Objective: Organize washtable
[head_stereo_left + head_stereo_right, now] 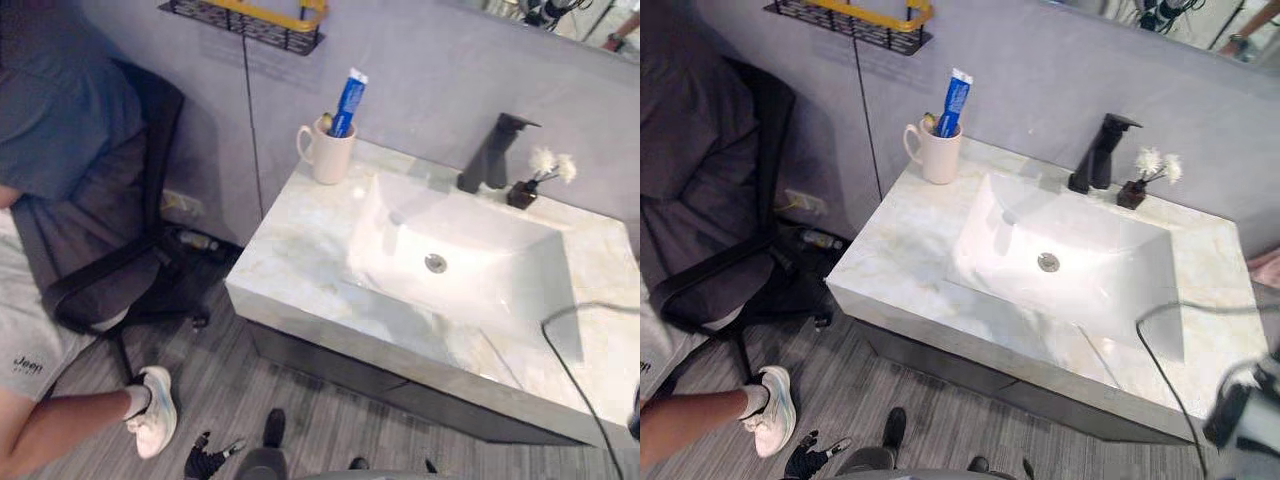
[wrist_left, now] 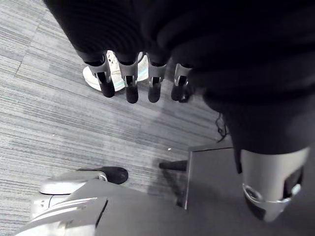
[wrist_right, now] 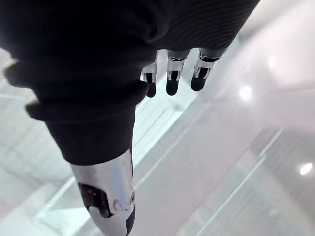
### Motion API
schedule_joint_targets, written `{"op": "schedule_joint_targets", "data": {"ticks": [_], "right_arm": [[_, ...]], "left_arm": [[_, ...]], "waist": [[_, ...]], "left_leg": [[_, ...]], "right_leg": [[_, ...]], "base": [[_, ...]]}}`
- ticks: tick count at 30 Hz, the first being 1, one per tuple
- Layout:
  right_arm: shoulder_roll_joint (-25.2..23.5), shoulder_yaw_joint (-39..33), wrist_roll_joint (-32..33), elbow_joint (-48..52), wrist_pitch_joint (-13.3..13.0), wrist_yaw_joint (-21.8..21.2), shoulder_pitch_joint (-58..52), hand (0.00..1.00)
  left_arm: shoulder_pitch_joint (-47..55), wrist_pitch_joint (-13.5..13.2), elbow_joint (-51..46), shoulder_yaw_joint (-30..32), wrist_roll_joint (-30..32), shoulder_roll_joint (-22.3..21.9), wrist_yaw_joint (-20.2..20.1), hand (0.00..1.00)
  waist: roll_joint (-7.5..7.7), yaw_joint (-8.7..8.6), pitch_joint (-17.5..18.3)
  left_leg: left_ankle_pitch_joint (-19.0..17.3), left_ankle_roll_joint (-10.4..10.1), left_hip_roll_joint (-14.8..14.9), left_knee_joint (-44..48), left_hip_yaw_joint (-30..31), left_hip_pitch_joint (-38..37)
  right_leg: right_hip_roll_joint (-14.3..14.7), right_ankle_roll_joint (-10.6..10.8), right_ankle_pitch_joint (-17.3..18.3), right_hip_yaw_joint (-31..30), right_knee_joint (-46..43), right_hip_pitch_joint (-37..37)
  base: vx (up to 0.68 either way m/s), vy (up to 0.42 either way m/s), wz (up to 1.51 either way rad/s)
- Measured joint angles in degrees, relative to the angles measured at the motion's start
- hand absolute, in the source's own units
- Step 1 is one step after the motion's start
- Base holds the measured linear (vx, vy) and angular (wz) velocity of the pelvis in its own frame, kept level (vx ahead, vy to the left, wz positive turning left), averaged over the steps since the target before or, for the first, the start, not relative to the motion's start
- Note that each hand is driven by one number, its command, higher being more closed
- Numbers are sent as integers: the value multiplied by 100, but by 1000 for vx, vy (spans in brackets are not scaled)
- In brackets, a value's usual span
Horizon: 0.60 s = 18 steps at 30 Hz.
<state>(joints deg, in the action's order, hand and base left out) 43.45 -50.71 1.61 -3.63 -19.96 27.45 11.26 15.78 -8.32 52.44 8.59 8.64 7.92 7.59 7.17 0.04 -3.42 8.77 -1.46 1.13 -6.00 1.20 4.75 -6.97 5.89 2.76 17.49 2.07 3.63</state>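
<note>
The pale marble washtable (image 1: 290, 262) has a white sink basin (image 1: 480, 235) set into it. At its back left corner stands a cream mug (image 1: 328, 155) holding a blue toothpaste tube (image 1: 349, 100). Behind the basin are a black faucet (image 1: 492, 152) and a small dark vase with white flowers (image 1: 525, 188). My left hand (image 2: 129, 81) hangs over the grey floor, fingers relaxed and holding nothing. My right hand (image 3: 170, 73) points up at the pale ceiling, fingers straight and holding nothing; it shows as a blur past the table's front right corner (image 1: 1240, 410).
A person (image 1: 40, 120) sits in a black office chair (image 1: 120, 265) left of the table, one white shoe (image 1: 155, 410) on the grey plank floor. A black wire rack (image 1: 250, 22) with a yellow item hangs on the wall above the mug.
</note>
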Motion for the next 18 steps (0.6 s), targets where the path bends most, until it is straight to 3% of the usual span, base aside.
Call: {"op": "schedule_joint_targets", "data": {"ticks": [1, 2, 4, 6, 7, 10, 13, 18], "right_arm": [[-167, -82, 9, -58, 46, -1, -188, 0], [-842, -246, 3, -154, 163, -9, -779, 0], [-1340, -290, -5, -273, 343, -17, -1106, 0], [-2224, -271, 16, -925, 591, -20, -1632, 0], [-2304, -266, 18, -1014, 617, -20, -1670, 0], [-3691, 68, 364, -1809, 1026, -24, -2183, 0], [-4478, 711, 800, -2266, 1047, -223, -2473, 0], [-4826, 1784, 1201, -3415, 1080, -789, -2568, 0]], "left_arm": [[9, 18, 0, 17, 0, -11, 0, 0], [31, 35, 0, 33, 0, -36, -7, 0], [25, 40, 1, 51, 1, -59, -8, 0], [-26, 70, 1, 55, -6, -116, -14, 0], [-33, 72, 1, 54, -6, -120, -14, 0], [-130, 150, -41, 103, -163, -240, -18, 0], [-167, 151, -286, 104, -369, -435, 1, 0], [-407, 156, -289, -7, -461, -541, 5, 0]], "waist": [[-15, -47, 21], [-83, -182, 88], [-124, -254, 117], [-209, -256, 159], [-221, -255, 164], [-420, -230, 221], [-571, -186, 204], [-469, -68, 148]], "left_leg": [[-11, -5, 1, 1, -31, -21], [-92, -54, -7, 2, -100, -53], [-116, -67, -5, 3, -125, -67], [-155, -43, -8, 3, -175, -65], [-158, -39, -9, 3, -177, -65], [-199, 5, -7, 4, -248, -98], [-271, 57, -19, 4, -386, -206], [-393, 59, -43, 2, -570, -354]], "right_leg": [[-2, 6, 6, -41, 1, 1], [-9, -6, 20, -56, 11, 8], [-10, -6, 18, -61, 11, 5], [-10, -9, 18, -42, 12, -26], [-10, -9, 18, -40, 12, -26], [-42, -12, 22, -14, 5, 3], [-113, -14, 29, 20, -12, 78], [-221, -6, 88, 126, -109, 153]], "base": [[-3, 16, -30], [-8, 12, -22], [-7, 5, -15], [-2, -2, -16], [7, -3, -4], [30, -7, -2], [55, -4, -10], [67, -3, -11]]}}
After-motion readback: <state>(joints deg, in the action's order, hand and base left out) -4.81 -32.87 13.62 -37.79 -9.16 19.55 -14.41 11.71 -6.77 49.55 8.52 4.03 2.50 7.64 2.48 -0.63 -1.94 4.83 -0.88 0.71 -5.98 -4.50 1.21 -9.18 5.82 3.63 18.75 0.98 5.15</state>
